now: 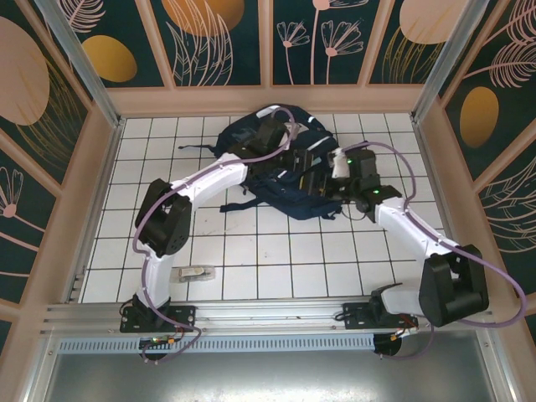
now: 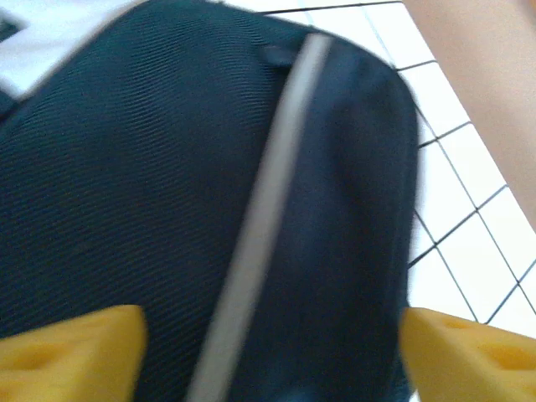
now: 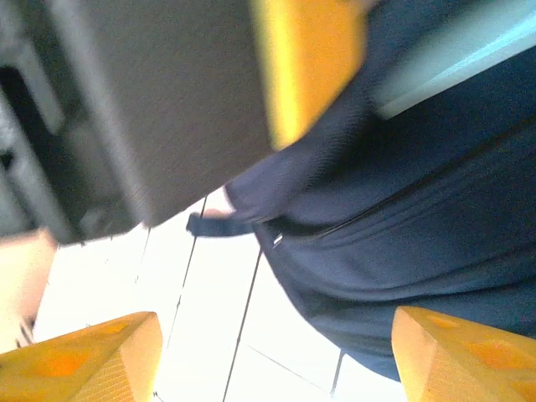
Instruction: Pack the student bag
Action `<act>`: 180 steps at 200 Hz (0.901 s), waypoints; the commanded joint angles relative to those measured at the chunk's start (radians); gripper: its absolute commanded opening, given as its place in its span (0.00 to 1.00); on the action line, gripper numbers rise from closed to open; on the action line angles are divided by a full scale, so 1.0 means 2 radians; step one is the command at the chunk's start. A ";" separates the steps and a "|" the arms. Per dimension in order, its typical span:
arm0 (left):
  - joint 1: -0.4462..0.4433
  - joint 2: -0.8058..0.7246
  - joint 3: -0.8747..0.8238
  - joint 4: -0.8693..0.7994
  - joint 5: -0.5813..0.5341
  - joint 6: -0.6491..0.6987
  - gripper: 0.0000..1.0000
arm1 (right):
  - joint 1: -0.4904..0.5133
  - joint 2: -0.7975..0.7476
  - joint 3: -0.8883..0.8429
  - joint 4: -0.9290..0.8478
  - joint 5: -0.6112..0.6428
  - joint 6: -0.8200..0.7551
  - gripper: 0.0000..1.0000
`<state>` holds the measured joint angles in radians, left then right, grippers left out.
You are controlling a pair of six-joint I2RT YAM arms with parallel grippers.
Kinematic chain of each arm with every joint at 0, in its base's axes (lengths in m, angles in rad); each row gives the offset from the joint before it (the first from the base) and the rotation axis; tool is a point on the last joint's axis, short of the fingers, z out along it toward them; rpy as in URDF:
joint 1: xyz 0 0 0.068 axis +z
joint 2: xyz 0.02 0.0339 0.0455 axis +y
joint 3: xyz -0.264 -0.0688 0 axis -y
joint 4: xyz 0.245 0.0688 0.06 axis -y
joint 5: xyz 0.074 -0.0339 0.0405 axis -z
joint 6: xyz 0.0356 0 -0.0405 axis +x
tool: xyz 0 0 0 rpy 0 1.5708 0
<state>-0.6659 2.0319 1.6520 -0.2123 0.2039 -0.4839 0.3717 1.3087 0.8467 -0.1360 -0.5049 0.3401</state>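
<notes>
Yellow fingertips of the left gripper are standing wide apart at the bottom of its wrist view. They are gripping nothing and hovering over the student bag, whose pale stripe is running down the middle of the frame. The right gripper is hanging released too, its pads in the lower corners. Navy fabric is lying across the right half and the white tiled table is showing at lower left.

We are judging this as a pause between grips, with both arms working at the bag's closure. The next move is probably calling for one gripper to line up on the zip line or its pull and close there while the other steadies the fabric.

From above, we are seeing the bag at upper centre with both arms converging on it. A small pale item is lying at lower left, well apart from it. The wrist views are adding weave, stripe and zip detail that is too small to read from above.
</notes>
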 commanded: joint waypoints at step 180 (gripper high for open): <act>0.335 -0.376 -0.427 0.129 -0.061 -0.126 0.99 | 0.433 0.365 0.286 -0.013 0.199 -0.323 0.85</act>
<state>-0.0280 1.3018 0.8341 -0.0101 0.0448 -0.6895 1.1957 1.9957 1.3762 -0.1482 -0.2241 -0.2035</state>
